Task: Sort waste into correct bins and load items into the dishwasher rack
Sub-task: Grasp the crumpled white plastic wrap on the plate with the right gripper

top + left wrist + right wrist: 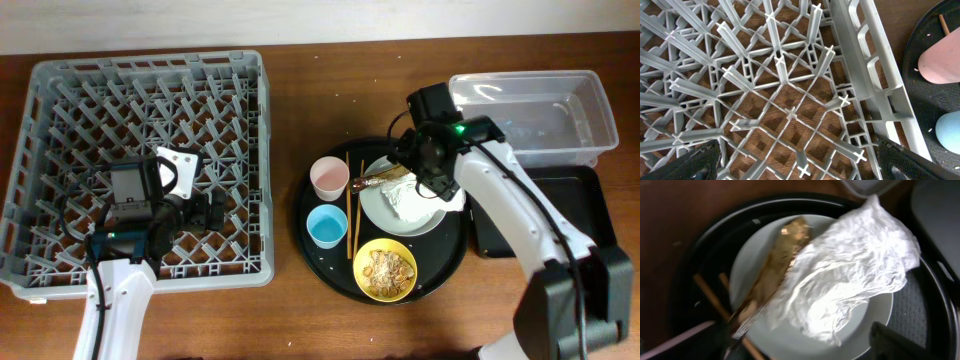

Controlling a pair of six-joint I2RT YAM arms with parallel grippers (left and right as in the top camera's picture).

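**Operator:** Where are you standing?

**Arm:** My left gripper [212, 212] is hanging over the rack [150, 60] at the left, jaws spread wide and gripping nothing. My right gripper [432, 172] is hovering above the far right part of the round tray [312, 232] in the middle.

**Operator:** And the bins?

**Arm:** The tub [600, 120] is sitting far and right of that tray. The black bin [585, 200] is lying just near of the tub. Both are sitting on my right arm's side.

**Operator:** What are you going for?

**Arm:** I'm judging it to be the waste on the plate [750, 262]. The plate is resting on the tray's right half, directly beneath my right gripper. The napkin [850, 275] is covering its right part, just under my fingers and a little near of them. The wrapper [775, 272] is lying against the napkin's left side, touching it, with its long axis running roughly left to right.

**Operator:** Is the right gripper holding anything?

**Arm:** No. Its jaws are standing wide, with nothing between them.

**Operator:** Which arm is taking it?

**Arm:** The right one is sitting far nearer. The left is waiting well apart, over the rack.
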